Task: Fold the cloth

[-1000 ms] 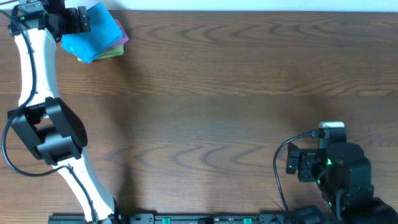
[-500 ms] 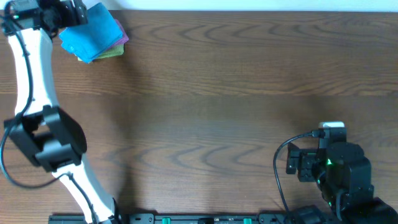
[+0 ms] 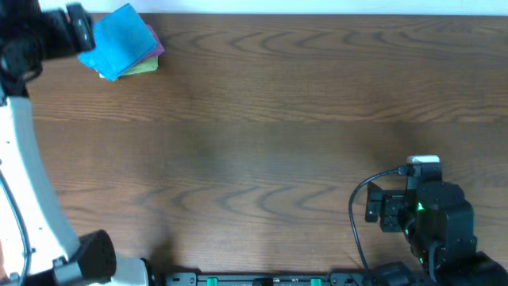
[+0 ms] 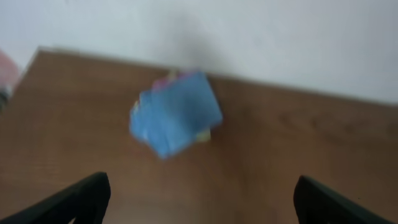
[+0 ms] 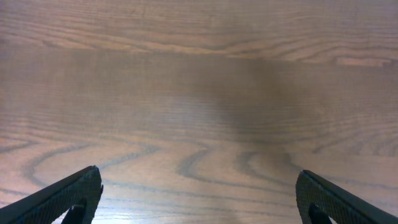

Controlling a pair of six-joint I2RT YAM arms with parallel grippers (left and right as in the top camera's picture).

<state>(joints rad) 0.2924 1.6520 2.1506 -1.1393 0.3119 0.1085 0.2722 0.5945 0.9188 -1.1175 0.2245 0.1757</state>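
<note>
The sky-blue cloth lies folded at the table's far left corner, on top of two other folded cloths. In the blurred left wrist view the cloth sits ahead of the fingers and apart from them. My left gripper hovers just left of the cloth, open and empty; its dark fingertips show wide apart at the bottom of the left wrist view. My right gripper rests open near the front right, with only bare wood between its fingers.
A purple folded cloth and a light-green folded cloth peek out under the blue one. The table's far edge meets a white wall. Cables and a black rail run along the front edge.
My left arm has risen and shifted left, and its gripper now hovers high beside the cloth. The cloth stack and the right arm have not moved.
</note>
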